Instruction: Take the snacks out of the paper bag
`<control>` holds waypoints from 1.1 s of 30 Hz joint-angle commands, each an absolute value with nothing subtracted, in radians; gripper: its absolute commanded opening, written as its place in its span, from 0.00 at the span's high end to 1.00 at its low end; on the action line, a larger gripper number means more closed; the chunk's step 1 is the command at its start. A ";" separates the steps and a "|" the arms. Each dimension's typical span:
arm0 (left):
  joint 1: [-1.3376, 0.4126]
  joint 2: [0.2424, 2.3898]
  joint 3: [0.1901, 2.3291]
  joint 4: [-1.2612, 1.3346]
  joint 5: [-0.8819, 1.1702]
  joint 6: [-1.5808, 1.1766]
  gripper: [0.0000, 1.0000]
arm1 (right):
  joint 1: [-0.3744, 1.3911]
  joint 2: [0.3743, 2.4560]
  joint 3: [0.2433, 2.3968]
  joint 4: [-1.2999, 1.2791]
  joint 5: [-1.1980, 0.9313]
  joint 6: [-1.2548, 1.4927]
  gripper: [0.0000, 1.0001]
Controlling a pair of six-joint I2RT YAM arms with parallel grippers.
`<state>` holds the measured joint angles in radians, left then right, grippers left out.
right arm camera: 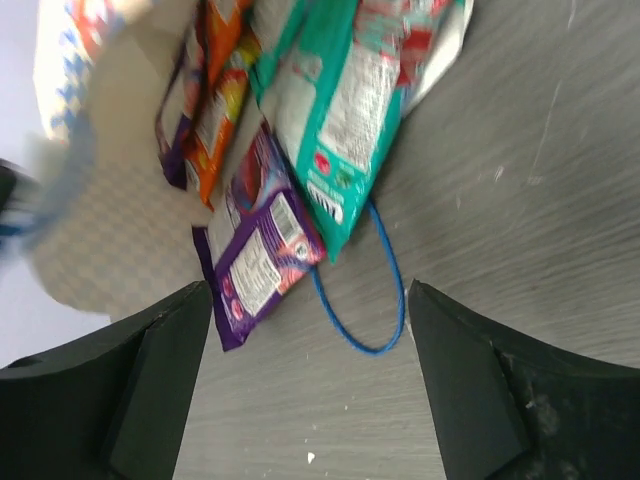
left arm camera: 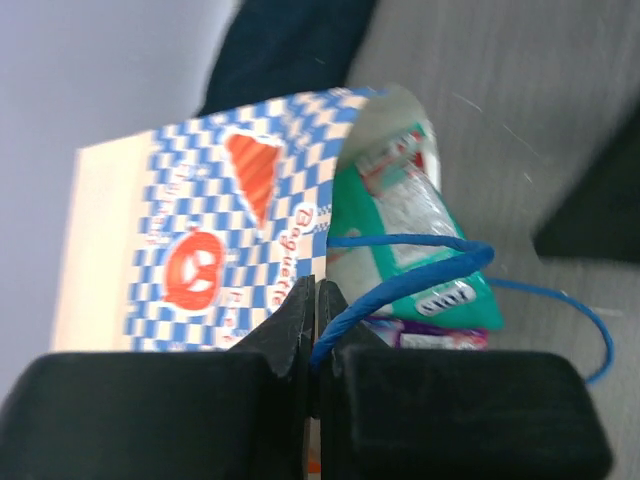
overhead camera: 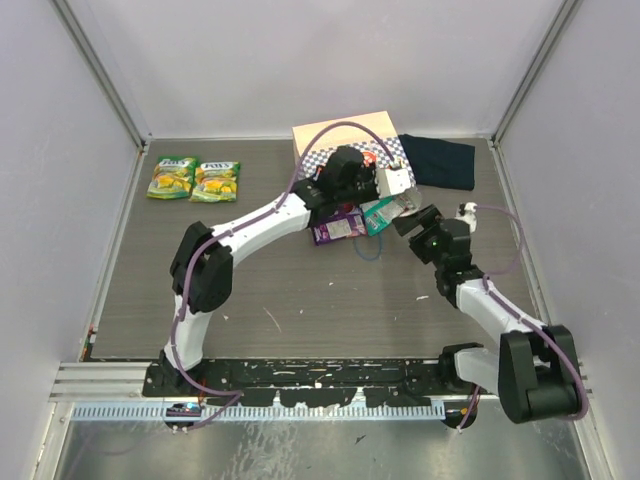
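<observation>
Holding now: the left fingers (left arm camera: 296,330) are pressed shut on one blue string handle (left arm camera: 400,280) of the paper bag (left arm camera: 200,230); the right fingers (right arm camera: 165,365) stand wide apart with nothing between them, over the bare worktop (right arm camera: 520,200) just in front of the bag mouth.
Place of the bag: it lies on its side at the far middle of the worktop, with the mouth turned toward the arms and a dark navy cloth (overhead camera: 440,160) touching its right side.
Look of the bag: tan paper, a band of blue and white checks, and orange-red prints; the other blue handle (right arm camera: 370,300) lies as a loop on the worktop.
Writing: on the checked band the left wrist view shows an orange-red word that reads like "Baguette"; the small print on the pouches is too blurred to read.
Snacks at the mouth: a teal-white pouch (right arm camera: 340,110) sticks partly out of the bag, and a purple pouch (right arm camera: 260,250) lies just beside it, its lower end out on the worktop.
Only in the right wrist view: an orange pouch (right arm camera: 215,100) is deeper inside the bag, between the purple pouch and the teal-white one.
Only in the top view: a first green-yellow pouch (overhead camera: 172,177) and a second green-yellow pouch (overhead camera: 217,181) lie flat side by side at the far left, well apart from the bag.
</observation>
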<state>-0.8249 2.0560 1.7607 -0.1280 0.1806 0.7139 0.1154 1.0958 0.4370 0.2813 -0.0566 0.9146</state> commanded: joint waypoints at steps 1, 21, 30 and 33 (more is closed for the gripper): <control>-0.815 2.047 1.924 -0.133 0.105 0.541 1.00 | 0.231 1.201 0.444 0.411 -0.014 1.052 0.16; -0.802 2.110 2.033 -0.227 0.042 0.383 1.00 | 0.485 1.652 0.629 0.548 0.109 1.291 0.37; -0.789 2.112 2.035 -0.218 0.089 0.331 1.00 | 0.526 1.763 0.676 0.547 0.179 1.332 0.50; -0.789 2.117 2.038 -0.223 0.097 0.328 1.00 | 0.525 1.784 0.670 0.616 0.189 1.321 0.61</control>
